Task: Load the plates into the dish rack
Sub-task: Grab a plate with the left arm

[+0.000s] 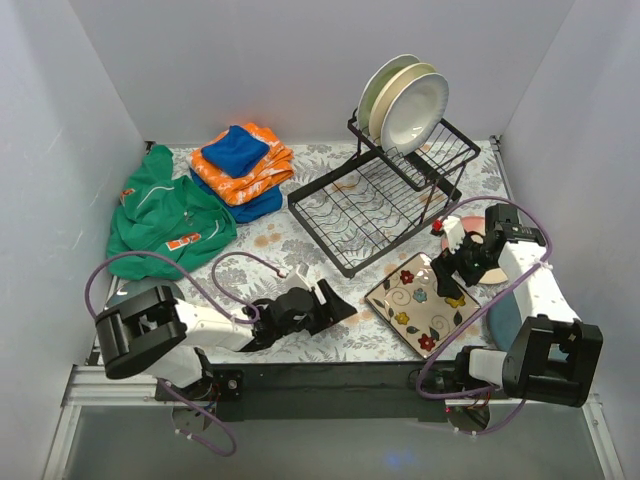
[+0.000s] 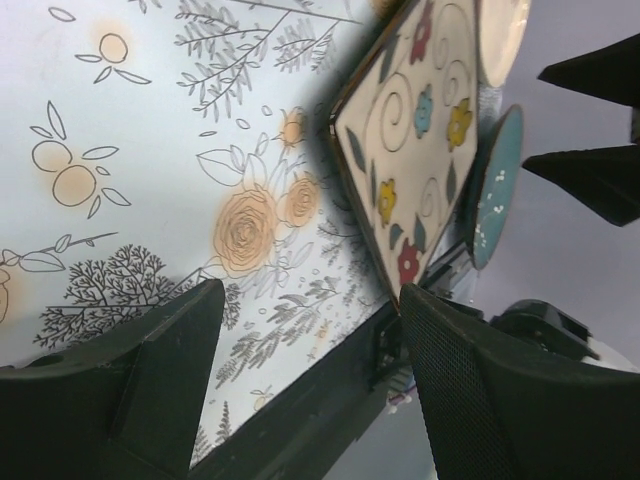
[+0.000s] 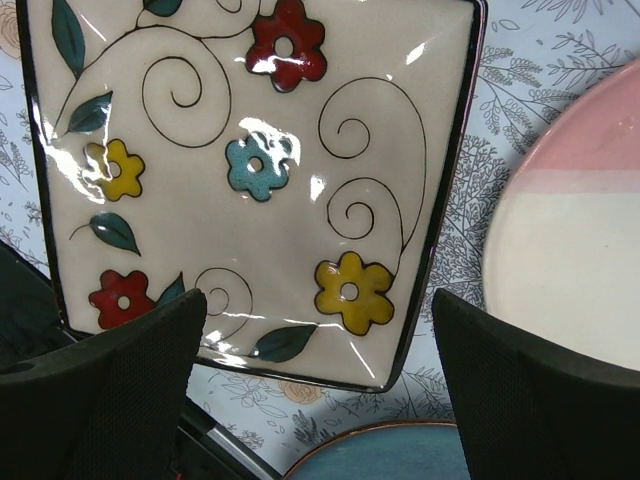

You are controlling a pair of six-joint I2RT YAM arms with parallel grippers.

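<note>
- Target: square flowered plate, lying flat on the worktop, approx 5 o'clock from the dish rack.
- R side: right claw hangs right over it, jaws wide apart, nothing held. In the wrist view the plate's near edge sits between the two fingers.
- L side: left claw is low over the worktop at 9 o'clock of the plate. It's also wide open & empty.
- Handling (my guess): glazed ceramic, so stiff, fairly heavy for its size and slick under the pads. Likely to chip or crack if dropped or knocked on the wire.
- Where to grip: take the raised dark rim at mid-edge, one finger over & one under.
- Since it lies flat, the under-finger needs a gap, so prob. tip or nudge an edge up first. A corner grip would let it swing.
- Neighbours: pink-and-cream plate is just beside it at 3 o'clock in the wrist view. A teal plate is close at 6 o'clock. Tight spot, so a lifted edge could clip either one.
- Rack: three round plates stand upright in the raised upper section, at 1 o'clock of the rack. The lower slotted tray is the part nearest this plate.
- Advice: lift slow, squeeze firm, and turn it near vertical before it goes into a slot.
</note>
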